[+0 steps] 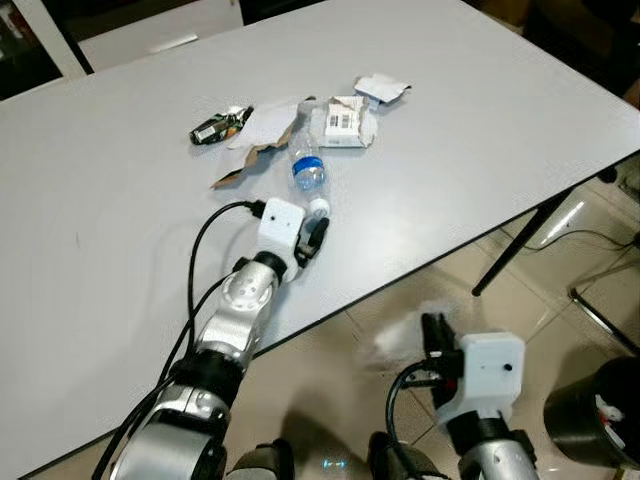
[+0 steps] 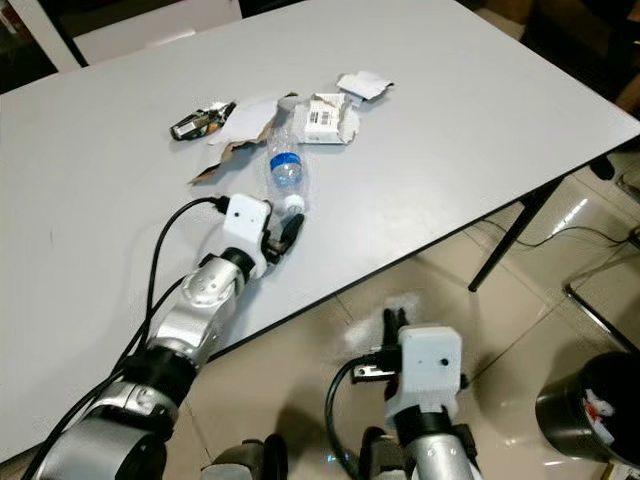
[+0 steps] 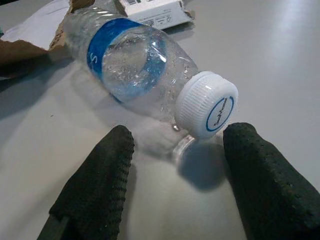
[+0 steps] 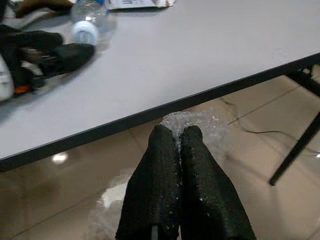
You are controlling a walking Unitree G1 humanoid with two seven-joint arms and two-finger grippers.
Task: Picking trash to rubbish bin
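A clear plastic bottle [image 1: 308, 170] with a blue label and white cap [image 3: 206, 104] lies on its side on the white table [image 1: 480, 120]. My left gripper [image 1: 316, 238] rests on the table just short of the cap, open, its fingers [image 3: 100, 180] either side of the cap and apart from it. My right gripper [image 4: 176, 134] is held out in front of the table's front edge, just above table height, shut on a piece of clear crinkled plastic wrap [image 4: 205, 120]. Beyond the bottle lie a black wrapper [image 1: 220, 125], torn cardboard [image 1: 262, 135], a white box [image 1: 342, 120] and crumpled paper [image 1: 382, 88].
A black rubbish bin [image 1: 600, 410] stands on the tiled floor at the lower right. A black table leg [image 1: 525, 240] slants down under the table's right corner, with cables on the floor beyond it. A chair frame shows at the far right.
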